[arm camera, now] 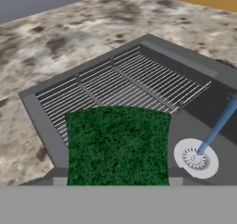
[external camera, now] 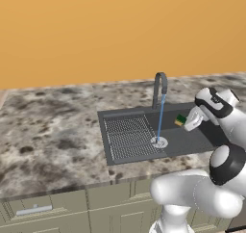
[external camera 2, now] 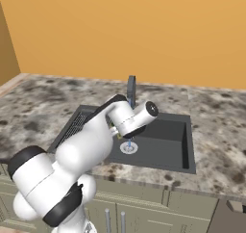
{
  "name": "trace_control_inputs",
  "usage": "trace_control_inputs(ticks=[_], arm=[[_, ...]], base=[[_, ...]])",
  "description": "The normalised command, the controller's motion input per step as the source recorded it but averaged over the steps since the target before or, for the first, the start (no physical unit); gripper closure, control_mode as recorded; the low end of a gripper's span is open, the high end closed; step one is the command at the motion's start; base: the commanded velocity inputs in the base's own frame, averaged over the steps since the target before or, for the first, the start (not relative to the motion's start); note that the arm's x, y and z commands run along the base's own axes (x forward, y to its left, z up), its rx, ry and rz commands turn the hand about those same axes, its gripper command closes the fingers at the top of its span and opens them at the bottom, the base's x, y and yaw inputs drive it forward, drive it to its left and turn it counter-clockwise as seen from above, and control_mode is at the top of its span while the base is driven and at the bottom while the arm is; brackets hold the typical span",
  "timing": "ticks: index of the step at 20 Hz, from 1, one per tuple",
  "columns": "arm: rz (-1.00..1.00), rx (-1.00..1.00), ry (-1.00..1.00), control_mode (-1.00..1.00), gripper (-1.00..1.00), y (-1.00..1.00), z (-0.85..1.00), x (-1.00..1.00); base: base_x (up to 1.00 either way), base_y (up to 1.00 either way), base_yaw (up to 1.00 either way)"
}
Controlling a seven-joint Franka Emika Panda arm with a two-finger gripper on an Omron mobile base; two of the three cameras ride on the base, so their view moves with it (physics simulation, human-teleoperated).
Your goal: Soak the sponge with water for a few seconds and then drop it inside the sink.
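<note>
Sponge [arm camera: 118, 144] clamped in gripper [external camera: 184, 122] above sink [external camera: 190, 143] basin, beside water [external camera: 160, 117] stream falling from faucet [external camera: 159, 86] onto drain [arm camera: 196, 158]

Both base views look forward and down over the counter [external camera: 53, 126] from behind the arm, one from its left, one from its right, sharing the sink [external camera: 192, 143] and faucet [external camera: 159, 88]. The hand view sits close above the sink's ribbed drainboard [arm camera: 125, 84] and drain [arm camera: 195, 158].
</note>
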Motion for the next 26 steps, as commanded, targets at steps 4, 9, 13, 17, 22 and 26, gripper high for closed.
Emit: trace_control_inputs(ticks=[4,9,13,17,22,26], arm=[[0.00,0.00,0.00,-1.00,1.00,-0.02,-0.13,0.23],[0.00,0.00,0.00,-1.00,1.00,-0.04,-0.09,0.21],[0.00,0.00,0.00,-1.00,1.00,-0.07,-0.09,0.24],[0.00,0.00,0.00,-1.00,1.00,-0.06,-0.06,0.18],[0.00,0.00,0.00,-1.00,1.00,-0.05,-0.09,0.16],[0.00,0.00,0.00,-1.00,1.00,-0.03,-0.09,0.14]], base=[[0.00,0.00,0.00],[0.00,0.00,0.00],[0.00,0.00,0.00],[0.00,0.00,0.00],[0.00,0.00,0.00],[0.00,0.00,0.00]])
